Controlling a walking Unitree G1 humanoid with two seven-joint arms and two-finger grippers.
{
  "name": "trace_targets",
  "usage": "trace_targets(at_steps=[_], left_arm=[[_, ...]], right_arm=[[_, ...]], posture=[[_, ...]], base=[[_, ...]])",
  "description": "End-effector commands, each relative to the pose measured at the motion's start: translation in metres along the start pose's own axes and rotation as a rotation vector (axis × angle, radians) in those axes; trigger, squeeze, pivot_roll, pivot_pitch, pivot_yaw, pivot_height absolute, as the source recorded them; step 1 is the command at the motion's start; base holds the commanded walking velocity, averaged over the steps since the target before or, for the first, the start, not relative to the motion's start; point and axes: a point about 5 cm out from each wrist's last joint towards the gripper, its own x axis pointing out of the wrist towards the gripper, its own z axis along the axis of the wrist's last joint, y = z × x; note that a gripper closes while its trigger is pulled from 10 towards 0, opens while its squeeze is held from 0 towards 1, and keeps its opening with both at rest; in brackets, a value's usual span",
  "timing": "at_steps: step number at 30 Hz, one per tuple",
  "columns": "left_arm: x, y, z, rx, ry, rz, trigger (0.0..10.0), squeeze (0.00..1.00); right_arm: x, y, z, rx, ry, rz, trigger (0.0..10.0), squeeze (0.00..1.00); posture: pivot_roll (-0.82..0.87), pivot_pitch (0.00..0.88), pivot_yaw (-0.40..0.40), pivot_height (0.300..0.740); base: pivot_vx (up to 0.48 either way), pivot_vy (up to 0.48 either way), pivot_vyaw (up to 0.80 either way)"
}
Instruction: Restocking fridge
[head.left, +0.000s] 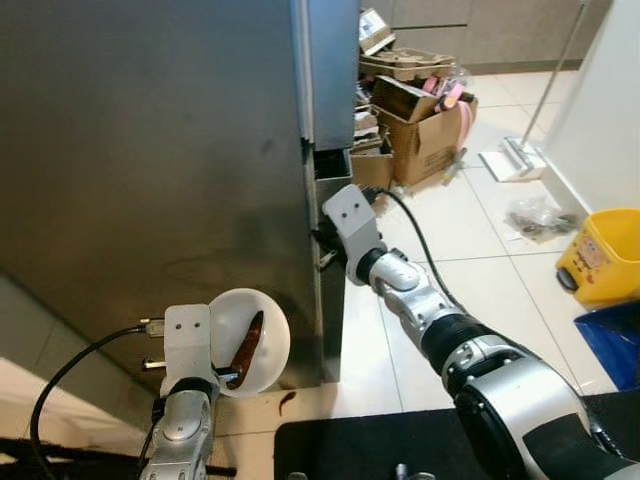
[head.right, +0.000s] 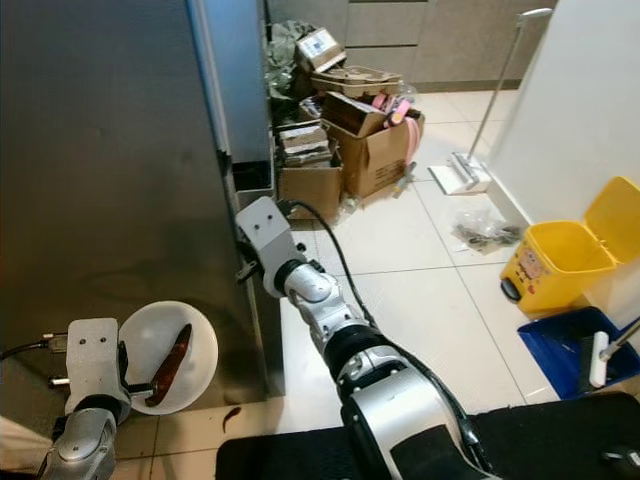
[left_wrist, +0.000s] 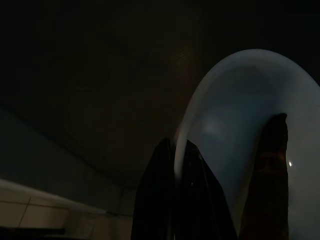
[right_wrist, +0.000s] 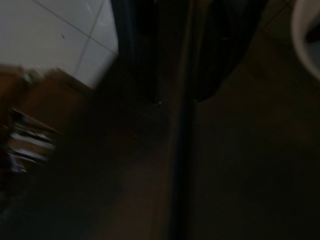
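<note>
The door-opening step appears to be in hand: the white bowl (head.left: 252, 341) with its sausage (head.left: 246, 347) is pinched at the rim by the left gripper (head.left: 226, 375) before the closed fridge (head.left: 150, 150), while the right gripper (head.left: 325, 248), its grip impossible to judge, is set at the door edge, which likely must next be pulled outward.

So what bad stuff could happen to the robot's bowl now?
The left gripper pinches the white bowl by its rim alone, and the bowl looks tilted, so the long brown piece of food could slide out. A small brown bit already lies on the floor below. The bowl is also close to the steel fridge door, and the right gripper is at that door's edge, so a swinging door might bump it.
</note>
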Motion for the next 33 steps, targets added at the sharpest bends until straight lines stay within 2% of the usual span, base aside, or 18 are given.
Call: trace_targets(at_steps=[1,12,13,15,16,21,29,32,33], left_arm=[[-0.001,-0.003,0.0,-0.007,0.002,-0.004,10.0,0.0],[0.0,-0.006,0.0,-0.003,0.011,-0.016,10.0,0.0],[0.0,-0.006,0.0,-0.003,0.011,-0.016,10.0,0.0],[0.0,-0.007,0.0,-0.003,0.012,-0.018,10.0,0.0],[0.0,-0.007,0.0,-0.002,0.013,-0.022,10.0,0.0],[0.0,-0.008,0.0,0.001,0.013,-0.028,10.0,0.0],[0.002,-0.008,0.001,0.002,0.015,-0.037,10.0,0.0],[0.001,-0.011,0.0,-0.019,0.03,-0.09,10.0,0.0],[0.001,-0.011,0.0,-0.019,0.03,-0.09,10.0,0.0]], right_arm=[[-0.003,-0.028,0.01,0.026,-0.033,-0.141,10.0,1.0],[-0.006,-0.034,0.007,0.057,-0.031,-0.199,10.0,1.0],[-0.006,-0.035,0.007,0.056,-0.031,-0.204,10.0,0.0],[-0.006,-0.036,0.007,0.077,-0.032,-0.206,10.0,0.0],[-0.007,-0.037,0.006,0.12,-0.038,-0.207,10.0,0.0],[-0.011,-0.038,-0.003,0.172,-0.033,-0.225,10.0,0.0],[-0.029,-0.035,-0.038,0.213,0.009,-0.263,10.0,0.0],[-0.047,-0.023,-0.069,0.231,0.056,-0.248,10.0,0.0],[-0.047,-0.023,-0.069,0.231,0.056,-0.248,10.0,0.0]], posture=[[0.07,0.185,-0.013,0.717],[0.06,0.185,-0.005,0.717],[0.06,0.185,-0.002,0.717],[0.06,0.185,-0.001,0.717],[0.06,0.186,0.001,0.717],[0.06,0.186,0.006,0.717],[0.04,0.189,0.012,0.717],[0.04,0.19,0.014,0.717],[0.04,0.19,0.014,0.717]], base=[[0.0,0.0,0.0],[0.0,0.0,0.0],[0.0,0.0,0.0],[0.0,0.0,0.0],[0.0,0.0,0.0],[0.0,0.0,0.0],[0.0,0.0,0.0],[0.0,0.0,0.0],[0.0,0.0,0.0]])
